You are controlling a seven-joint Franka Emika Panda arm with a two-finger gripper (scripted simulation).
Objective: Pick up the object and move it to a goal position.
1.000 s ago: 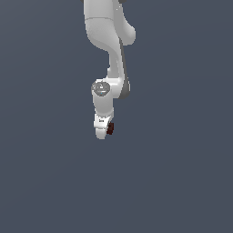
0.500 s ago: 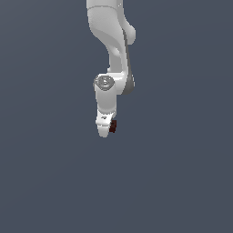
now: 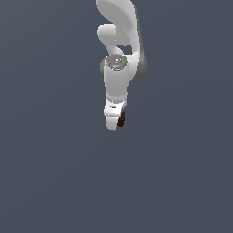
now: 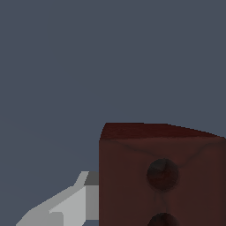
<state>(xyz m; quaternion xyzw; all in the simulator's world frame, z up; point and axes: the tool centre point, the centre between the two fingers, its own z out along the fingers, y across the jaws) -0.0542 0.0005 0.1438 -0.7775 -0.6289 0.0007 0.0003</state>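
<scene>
- The arm [image 3: 119, 54] hangs down from the top of the exterior view, white against a plain grey-blue ground [image 3: 45, 173] that fills the rest of the picture.
- The gripper [image 3: 114, 122] points downward at the arm's lower end, with nothing under it but the flat grey-blue surface.
- The cube [image 3: 121, 119] is dark red-brown and sits at the gripper's tip, on the side toward the exterior view's right, touching the white body of the hand.
- In the exterior view only a narrow sliver of the cube shows; the rest is hidden behind the gripper.
- In the wrist view the cube [image 4: 163, 176] is very close to the camera and fills much of the frame, with its upper face a little darker than the face turned to the lens.
- That near face carries two round dark dimples, one above the other, the lower one cut off by the picture's edge.
- One white finger [image 4: 66, 205] shows in the wrist view, pressed against the cube's side; the other finger is out of sight behind the cube.
- The jaws are closed on the cube, which rides between them, clear of any other thing.
- Whether the cube touches the ground or is raised off it cannot be told, since no shadow or contact line shows.
</scene>
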